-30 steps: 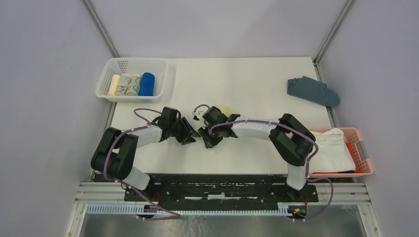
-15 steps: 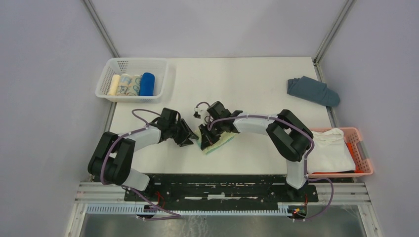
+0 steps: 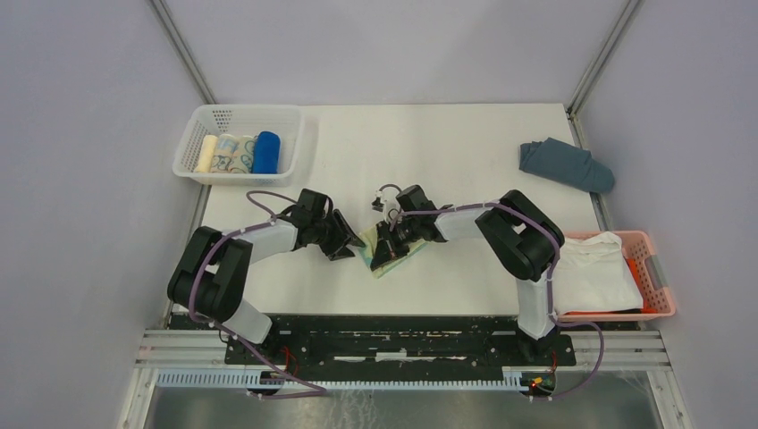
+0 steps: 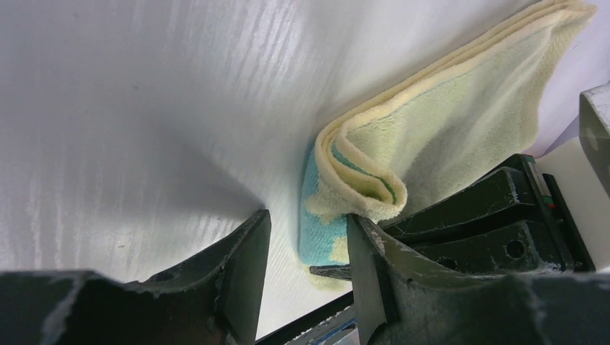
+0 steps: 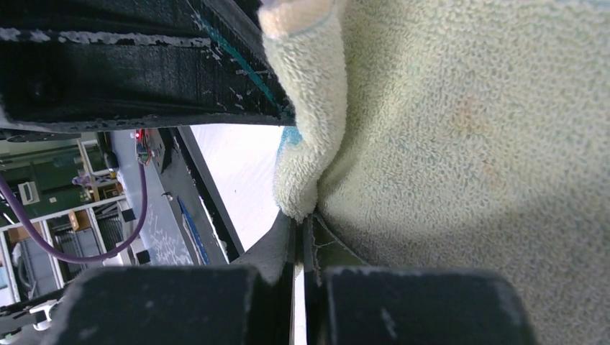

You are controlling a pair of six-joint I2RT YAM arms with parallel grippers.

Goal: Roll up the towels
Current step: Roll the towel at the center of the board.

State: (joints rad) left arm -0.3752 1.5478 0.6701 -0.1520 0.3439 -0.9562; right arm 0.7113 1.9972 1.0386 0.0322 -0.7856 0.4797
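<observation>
The pale yellow towel with teal patches lies near the table's front middle, its left end curled over into a loose roll. My right gripper is shut on that curled edge; the right wrist view shows the jaws pinching a fold of it. My left gripper is open just left of the roll, whose teal end lies between its fingertips, close to the right finger. The royal blue towel is rolled up in the white basket.
The white basket at the back left also holds a cream roll and a patterned roll. A slate grey-blue cloth lies at the back right. A pink basket with a white cloth stands at the right edge.
The right gripper has moved right and turned, drawing the yellow towel's edge over into a curl. More of the towel now shows. The left gripper has hardly moved.
</observation>
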